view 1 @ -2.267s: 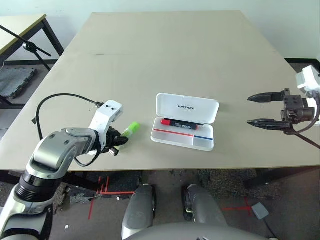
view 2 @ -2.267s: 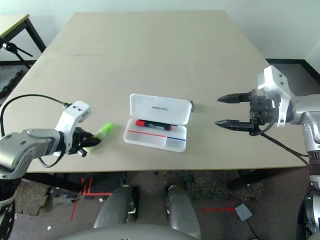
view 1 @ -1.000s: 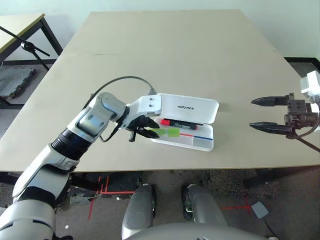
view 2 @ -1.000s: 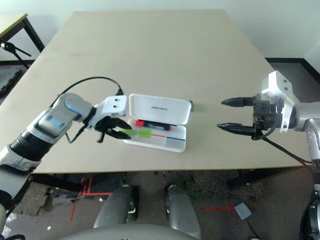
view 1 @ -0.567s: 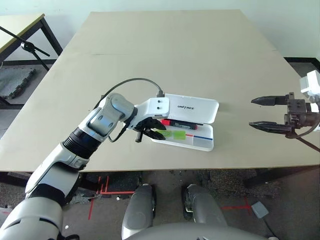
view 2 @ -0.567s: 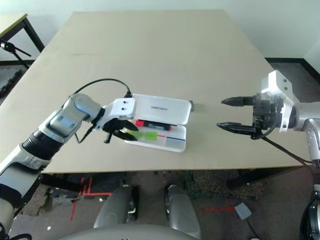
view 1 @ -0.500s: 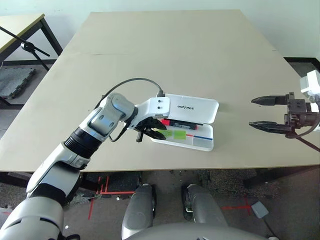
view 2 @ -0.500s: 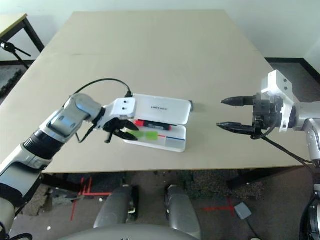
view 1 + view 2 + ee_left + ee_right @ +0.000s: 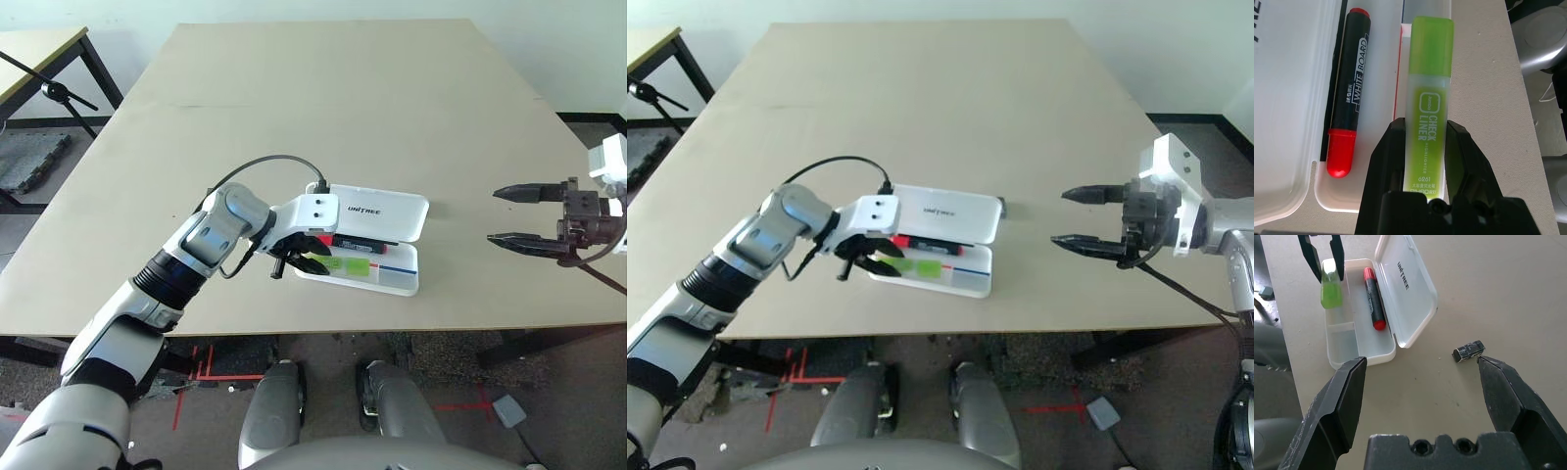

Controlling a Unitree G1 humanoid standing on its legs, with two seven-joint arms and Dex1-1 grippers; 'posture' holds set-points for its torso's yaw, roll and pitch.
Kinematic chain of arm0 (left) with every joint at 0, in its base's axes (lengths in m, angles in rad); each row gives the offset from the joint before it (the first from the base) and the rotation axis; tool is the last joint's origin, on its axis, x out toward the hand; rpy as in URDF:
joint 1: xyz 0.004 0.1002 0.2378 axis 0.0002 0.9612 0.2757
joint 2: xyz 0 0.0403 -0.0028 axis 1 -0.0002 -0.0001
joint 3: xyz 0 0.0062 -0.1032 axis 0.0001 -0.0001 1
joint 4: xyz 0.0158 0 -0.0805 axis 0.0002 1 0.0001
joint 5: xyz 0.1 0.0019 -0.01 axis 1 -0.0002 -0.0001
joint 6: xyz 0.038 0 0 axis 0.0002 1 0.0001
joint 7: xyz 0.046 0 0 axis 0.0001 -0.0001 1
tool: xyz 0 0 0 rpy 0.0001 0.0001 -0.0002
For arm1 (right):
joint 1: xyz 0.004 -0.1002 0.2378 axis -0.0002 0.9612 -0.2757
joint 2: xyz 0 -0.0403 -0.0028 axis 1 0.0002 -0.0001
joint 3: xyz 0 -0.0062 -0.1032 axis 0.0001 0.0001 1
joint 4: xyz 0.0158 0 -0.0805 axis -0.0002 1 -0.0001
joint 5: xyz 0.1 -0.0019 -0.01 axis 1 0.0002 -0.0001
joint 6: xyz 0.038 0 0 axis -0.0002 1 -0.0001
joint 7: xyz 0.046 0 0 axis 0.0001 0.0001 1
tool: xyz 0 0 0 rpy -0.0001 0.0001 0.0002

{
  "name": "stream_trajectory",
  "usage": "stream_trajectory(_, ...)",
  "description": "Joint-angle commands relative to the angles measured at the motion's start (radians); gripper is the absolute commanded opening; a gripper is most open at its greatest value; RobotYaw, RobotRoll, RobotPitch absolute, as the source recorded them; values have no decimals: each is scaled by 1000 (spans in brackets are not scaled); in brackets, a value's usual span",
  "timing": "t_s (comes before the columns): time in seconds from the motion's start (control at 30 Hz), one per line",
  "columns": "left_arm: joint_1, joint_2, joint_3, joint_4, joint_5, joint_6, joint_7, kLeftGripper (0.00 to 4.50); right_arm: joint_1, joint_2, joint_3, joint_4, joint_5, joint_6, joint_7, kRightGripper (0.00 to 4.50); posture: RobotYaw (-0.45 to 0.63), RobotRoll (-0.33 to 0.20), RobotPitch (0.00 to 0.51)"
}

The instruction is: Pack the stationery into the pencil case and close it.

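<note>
The white pencil case lies open at mid-table, its lid laid back with dark lettering up. Inside lies a black marker with a red cap. My left gripper is shut on the lime-green highlighter, holding it lengthwise just above the tray's near side, parallel to the marker. A tiny black block sits on the table just right of the lid. My right gripper hovers open at the table's right edge, well apart from the case and pointing toward it.
The beige table stretches wide and bare behind the case. A black cable loops over my left wrist. A second table with a black stand is off to the far left.
My left gripper has carried the highlighter a little further right, over the tray of the case. The right gripper has stayed where it was, open.
</note>
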Motion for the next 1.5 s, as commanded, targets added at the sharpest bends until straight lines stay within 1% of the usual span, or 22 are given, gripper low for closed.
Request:
stream_trajectory(0.03, -15, -14, -15, 20, 30, -22, 9, 1083, -3, 1, -12, -17, 12, 7, -5, 4500, 158, 0, 91)
stream_trajectory(0.1, -16, -19, -13, 27, 35, -27, 12, 1830, -2, 2, -11, -19, 13, 8, -6, 4500, 158, 0, 91)
stream_trajectory(0.13, -17, -20, -12, 28, 39, -29, 12, 2127, -2, 3, -12, -19, 13, 9, -6, 4500, 158, 0, 91)
stream_trajectory(0.23, -19, -15, -10, 35, 53, -48, 12, 3271, -1, 4, -13, -21, 14, 11, -9, 4500, 159, 0, 92)
stream_trajectory(0.27, -18, -10, -9, 33, 50, -64, 0, 3618, -1, 4, -14, -21, 15, 11, -9, 4500, 159, 0, 92)
stream_trajectory(0.3, -18, -8, 0, 29, 43, -62, -3, 4088, -1, 4, -16, -20, 16, 14, -12, 4500, 161, 0, 92)
stream_trajectory(0.33, -18, 2, 9, 15, 30, -53, -20, 4409, -6, 5, -22, -16, 23, 27, -22, 4500, 161, 0, 92)
stream_trajectory(0.43, -19, 25, 33, -13, 8, -34, -46, 4461, -18, 8, -38, -10, 42, 65, -50, 4500, 164, 0, 92)
stream_trajectory(0.57, -12, 78, 115, -82, -71, 42, -74, 4461, -58, 22, -63, 21, 57, 168, -158, 4500, 165, 0, 93)
stream_trajectory(0.67, 4, 124, 165, -124, -122, 84, -93, 4461, -103, 25, -45, 52, 24, 278, -270, 4500, 172, 0, 94)
stream_trajectory(0.73, 17, 152, 204, -139, -157, 118, -97, 4461, -156, 48, -29, 88, -8, 352, -381, 4500, 177, 0, 93)
stream_trajectory(0.87, 50, 210, 263, -130, -187, 135, -84, 4461, -240, 155, -4, 83, -22, 552, -577, 4500, 193, 0, 93)
stream_trajectory(0.93, 63, 219, 276, -128, -192, 143, -67, 4461, -273, 210, 16, 81, -39, 633, -654, 4500, 198, 0, 94)
stream_trajectory(1.07, 90, 220, 285, -138, -196, 157, -39, 4461, -352, 331, 18, 130, -54, 766, -799, 4500, 213, 0, 95)
stream_trajectory(1.13, 100, 218, 286, -149, -198, 169, -27, 4461, -378, 381, 30, 156, -77, 801, -859, 4500, 213, 0, 95)
stream_trajectory(1.27, 108, 223, 287, -170, -206, 191, -12, 4461, -388, 425, 56, 166, -109, 816, -909, 4500, 230, 0, 98)
stream_trajectory(1.5, 118, 233, 288, -194, -220, 213, 2, 4461, -400, 462, 106, 220, -145, 824, -934, 4500, 236, 0, 100)
